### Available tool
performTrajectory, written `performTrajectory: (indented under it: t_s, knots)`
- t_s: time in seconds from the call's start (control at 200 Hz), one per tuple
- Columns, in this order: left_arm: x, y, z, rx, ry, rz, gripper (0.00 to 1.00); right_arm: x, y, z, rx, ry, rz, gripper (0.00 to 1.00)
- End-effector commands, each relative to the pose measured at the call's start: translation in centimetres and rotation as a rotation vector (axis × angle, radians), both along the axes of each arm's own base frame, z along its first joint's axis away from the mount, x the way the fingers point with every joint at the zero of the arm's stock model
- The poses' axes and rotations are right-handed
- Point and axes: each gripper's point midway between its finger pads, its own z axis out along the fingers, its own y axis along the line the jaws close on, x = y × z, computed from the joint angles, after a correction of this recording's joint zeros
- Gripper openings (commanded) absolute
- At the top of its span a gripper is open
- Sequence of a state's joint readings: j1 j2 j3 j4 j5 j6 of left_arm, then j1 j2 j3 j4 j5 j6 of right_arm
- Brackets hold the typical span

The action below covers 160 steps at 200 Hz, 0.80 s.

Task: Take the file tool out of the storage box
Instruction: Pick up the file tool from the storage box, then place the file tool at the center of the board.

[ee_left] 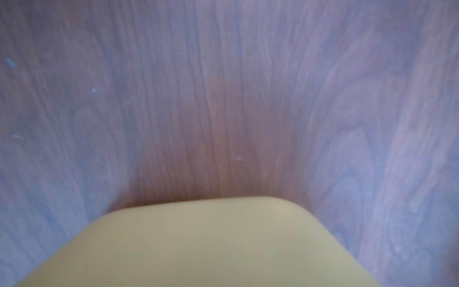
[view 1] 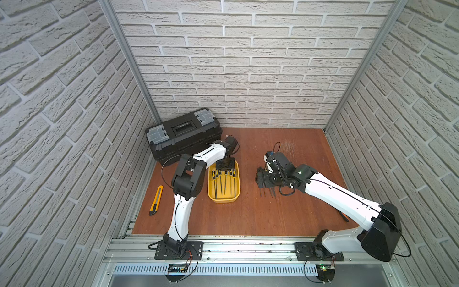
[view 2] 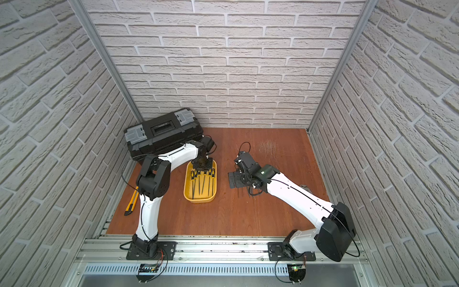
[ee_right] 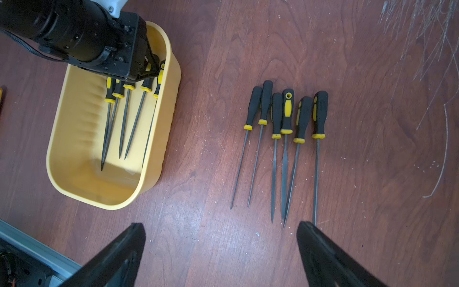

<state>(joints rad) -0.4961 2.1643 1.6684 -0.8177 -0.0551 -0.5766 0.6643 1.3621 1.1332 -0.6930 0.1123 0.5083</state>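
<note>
The yellow storage box (view 1: 224, 200) (view 2: 198, 200) (ee_right: 109, 206) stands mid-table with several black-and-yellow file tools (view 1: 224, 181) (ee_right: 129, 119) lying in it, handles toward the back wall. My left gripper (view 1: 224, 169) (view 2: 202, 169) (ee_right: 152, 68) points down into the box's far end, its fingertips pinched on the top of one file handle. The left wrist view is blurred and shows only the box's outer wall (ee_left: 198, 248) and the wood. My right gripper (ee_right: 221, 225) (view 1: 259, 177) hovers open and empty, to the right of the box.
Several more files (ee_right: 285, 129) (view 1: 268, 193) lie in a row on the table below the right gripper. A black toolbox (view 1: 183, 136) stands at the back left. A yellow utility knife (view 1: 156, 200) lies left of the left arm.
</note>
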Motion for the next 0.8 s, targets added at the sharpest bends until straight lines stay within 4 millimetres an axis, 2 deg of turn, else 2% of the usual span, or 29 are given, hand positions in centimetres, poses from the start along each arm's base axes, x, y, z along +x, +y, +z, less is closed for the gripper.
performTrajectory:
  t_s: [0.0,0.09,0.205,0.355,0.52,0.66,0.795]
  knots:
    - [-0.7,-0.1,0.8,-0.001,0.007,-0.015,0.13,-0.4,0.3,0.6,0.039,-0.011,0.02,1.0]
    - [-0.8,-0.6,2.3,-0.061,-0.009,-0.012,0.13,-0.9,1.4,0.6,0.101,0.008,0.062,0.99]
    - [-0.7,-1.1,5.4,-0.164,-0.05,0.012,0.13,-1.5,2.8,1.3,0.194,0.012,0.105,0.94]
    - [-0.5,-1.4,10.2,-0.303,-0.125,0.04,0.13,-1.8,3.7,2.2,0.258,0.01,0.125,0.85]
    - [-0.6,-1.4,14.1,-0.438,-0.191,0.072,0.12,-1.8,5.8,3.1,0.382,0.017,0.145,0.71]
    - [-0.8,-1.7,15.7,-0.511,-0.237,0.094,0.12,-1.4,7.5,4.2,0.452,0.001,0.152,0.62]
    - [-1.1,-2.4,16.1,-0.595,-0.235,0.112,0.11,-0.9,9.1,4.5,0.493,0.001,0.176,0.56]
